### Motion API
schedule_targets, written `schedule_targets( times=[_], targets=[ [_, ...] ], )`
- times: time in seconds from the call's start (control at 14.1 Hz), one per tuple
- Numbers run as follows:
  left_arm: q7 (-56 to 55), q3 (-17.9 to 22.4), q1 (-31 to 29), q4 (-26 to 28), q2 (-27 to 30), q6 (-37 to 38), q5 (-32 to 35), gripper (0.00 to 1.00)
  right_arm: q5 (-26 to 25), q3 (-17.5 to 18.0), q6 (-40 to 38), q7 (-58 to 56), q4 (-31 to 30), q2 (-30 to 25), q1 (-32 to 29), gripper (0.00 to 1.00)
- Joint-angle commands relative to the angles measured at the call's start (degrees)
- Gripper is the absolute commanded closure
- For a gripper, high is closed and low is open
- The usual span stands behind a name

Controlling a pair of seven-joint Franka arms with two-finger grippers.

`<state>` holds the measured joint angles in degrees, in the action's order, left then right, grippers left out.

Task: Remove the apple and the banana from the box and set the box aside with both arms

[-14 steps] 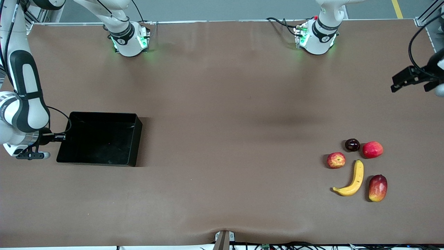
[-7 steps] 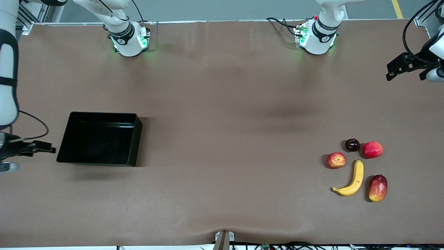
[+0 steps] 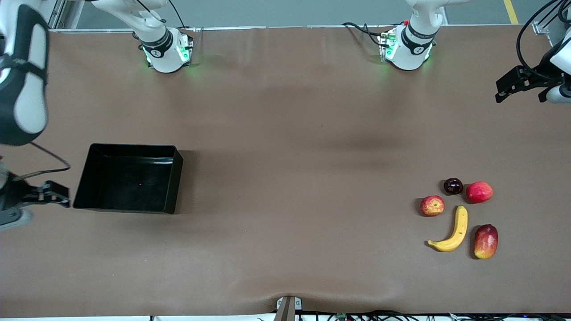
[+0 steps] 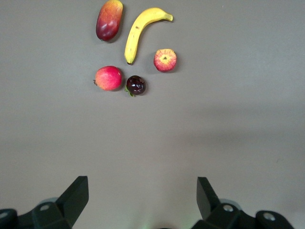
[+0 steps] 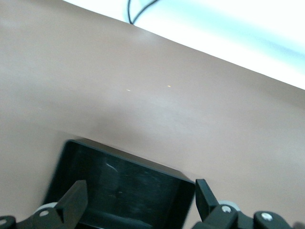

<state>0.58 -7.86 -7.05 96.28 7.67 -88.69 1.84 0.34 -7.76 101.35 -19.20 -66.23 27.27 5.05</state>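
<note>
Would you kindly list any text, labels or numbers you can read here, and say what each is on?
None can be read.
Right arm's base band: a small mark, too small to read.
Left arm's base band: the same, unreadable.
Box, banana, apple: no markings.

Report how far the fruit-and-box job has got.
Done: the apple and banana lie on the table at the left arm's end; the box sits empty at the right arm's end. In hand: nothing; the right gripper is open beside the box, the left gripper open, high over the table. Left: seemingly nothing.
</note>
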Motion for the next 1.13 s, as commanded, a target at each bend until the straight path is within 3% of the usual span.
schedule_targets(
  times=[0.0, 0.28, 0.5, 0.78, 0.85, 1.06],
  targets=[
    [-4.9, -0.5, 0.1, -0.3, 0.8, 1.1, -1.6, 0.00, -1.6, 0.1, -8.3, 12.1, -0.4, -4.7, 2.8, 0.00],
    [-5.1, -1.6, 0.1, -0.9, -0.6, 1.1, -2.5, 0.00, -1.7, 0.0, -20.9, 14.6, -2.8, -12.5, 2.5, 0.00],
    [-4.7, -1.7, 0.1, -1.0, -1.0, 1.1, -3.9, 0.00, -1.8, -0.3, -20.1, 14.7, -13.4, -21.5, 1.0, 0.00],
    [-2.2, -1.8, 0.1, -2.4, -1.1, 1.4, -3.5, 0.00, -2.2, -0.5, -20.5, 14.9, -21.1, -28.9, -1.0, 0.00],
    [-2.1, -1.8, 0.2, -2.9, -1.2, 2.0, -3.2, 0.00, -2.2, -1.1, -19.2, 14.9, -23.7, -30.3, -2.1, 0.00],
    [-2.2, -1.7, 0.0, -3.6, -1.1, 2.5, -3.1, 0.00, -1.4, -1.3, -16.5, 14.9, -24.1, -29.8, -4.8, 0.00]
  ],
)
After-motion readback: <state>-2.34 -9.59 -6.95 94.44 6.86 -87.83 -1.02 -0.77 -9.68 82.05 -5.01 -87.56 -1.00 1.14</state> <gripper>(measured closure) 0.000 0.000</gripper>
